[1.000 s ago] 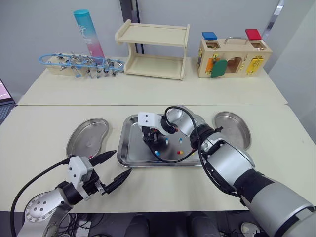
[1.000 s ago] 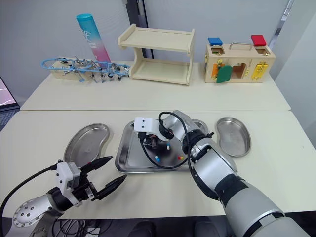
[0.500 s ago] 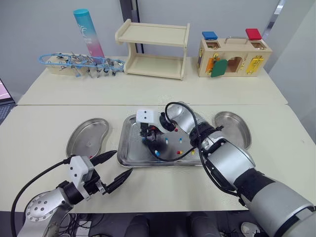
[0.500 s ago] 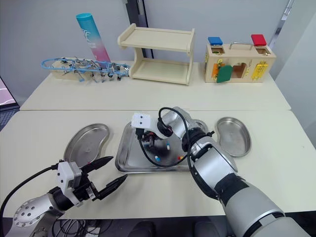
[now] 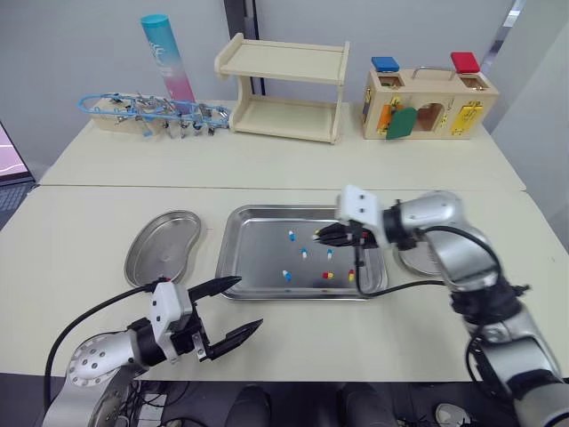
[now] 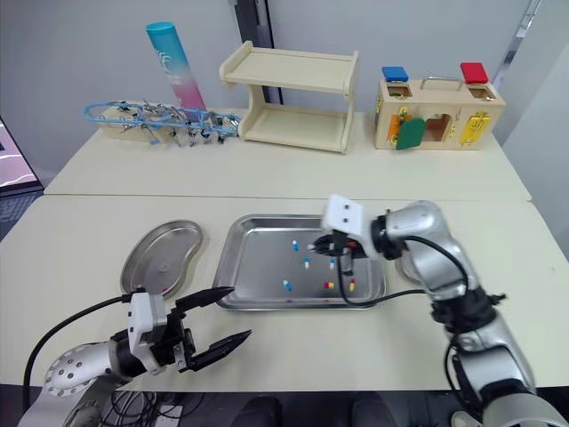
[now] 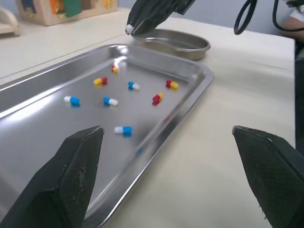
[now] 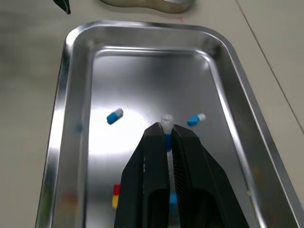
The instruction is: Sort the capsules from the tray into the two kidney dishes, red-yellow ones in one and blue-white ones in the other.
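A blue-white capsule has been lifted off the tray, pinched in the right tool, ready for a kidney dish. The left tool is held spread.

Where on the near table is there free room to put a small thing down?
Free: the left end of the tray, the left kidney dish, which looks empty, and the table in front of the tray's right end. Crowded: the rest of the tray, with capsules and the right gripper, and the front left, where the left gripper hovers.
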Motion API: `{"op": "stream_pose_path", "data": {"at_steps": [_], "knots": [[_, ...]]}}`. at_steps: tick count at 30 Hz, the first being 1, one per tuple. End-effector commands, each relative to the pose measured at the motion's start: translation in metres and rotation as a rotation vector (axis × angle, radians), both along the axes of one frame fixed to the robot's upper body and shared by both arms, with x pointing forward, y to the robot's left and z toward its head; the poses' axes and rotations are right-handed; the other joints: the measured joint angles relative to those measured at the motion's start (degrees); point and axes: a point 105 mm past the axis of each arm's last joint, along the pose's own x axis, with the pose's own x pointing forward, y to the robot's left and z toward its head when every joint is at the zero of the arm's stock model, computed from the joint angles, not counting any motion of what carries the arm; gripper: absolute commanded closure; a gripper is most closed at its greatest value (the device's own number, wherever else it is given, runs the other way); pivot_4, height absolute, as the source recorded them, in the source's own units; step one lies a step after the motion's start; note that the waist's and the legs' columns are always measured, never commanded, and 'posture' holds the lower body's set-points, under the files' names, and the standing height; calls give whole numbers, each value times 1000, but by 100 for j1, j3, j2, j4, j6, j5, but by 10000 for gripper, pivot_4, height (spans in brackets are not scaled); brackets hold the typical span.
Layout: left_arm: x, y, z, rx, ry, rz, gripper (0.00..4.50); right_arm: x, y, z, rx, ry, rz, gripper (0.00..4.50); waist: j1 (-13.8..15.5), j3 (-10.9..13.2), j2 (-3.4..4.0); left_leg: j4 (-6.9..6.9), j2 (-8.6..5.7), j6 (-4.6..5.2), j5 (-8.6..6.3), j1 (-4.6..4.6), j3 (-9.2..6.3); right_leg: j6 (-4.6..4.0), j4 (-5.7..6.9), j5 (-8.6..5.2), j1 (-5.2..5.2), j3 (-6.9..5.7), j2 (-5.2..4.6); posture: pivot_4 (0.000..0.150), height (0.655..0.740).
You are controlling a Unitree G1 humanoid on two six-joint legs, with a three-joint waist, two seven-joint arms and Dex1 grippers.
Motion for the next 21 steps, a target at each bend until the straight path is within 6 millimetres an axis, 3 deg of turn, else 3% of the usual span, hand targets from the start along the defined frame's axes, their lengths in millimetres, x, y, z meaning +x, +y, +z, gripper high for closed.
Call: {"op": "stream_pose_path", "data": {"at_steps": [1,5,9,14,18,21], "knots": [[-3,-9,7,-16,-23,-96,0,-4,-39,16,18,-27,-155,44710,15,1,-1,1,0,0,0,-3,1,0,-1,0,0,0,0,1500,7400],[-1,-18,13,-34,-50,-155,0,-2,-96,11,-48,-29,-364,44710,14,1,-1,2,-1,0,0,-6,3,0,-1,0,-1,0,-2,1500,7400],[-2,-26,17,-48,-64,-203,0,-6,-138,-2,-85,20,-538,44710,1,1,-2,2,-1,1,0,-5,5,0,-3,0,0,3,-2,1500,7400],[-2,-30,20,-57,-70,-226,0,-4,-161,-16,-105,47,-654,44710,-21,1,-2,3,-1,1,0,-2,7,0,1,0,0,6,-1,1500,7400],[-1,-31,22,-58,-77,-228,0,-4,-163,-26,-118,82,-672,44710,-16,2,-2,4,-1,1,0,-4,7,0,-1,0,1,5,-1,1500,7400],[-1,-31,22,-59,-78,-225,0,-2,-166,-26,-114,81,-692,36217,-13,2,-2,4,-1,1,0,-4,8,0,-1,0,1,5,-1,1500,7400]]}}
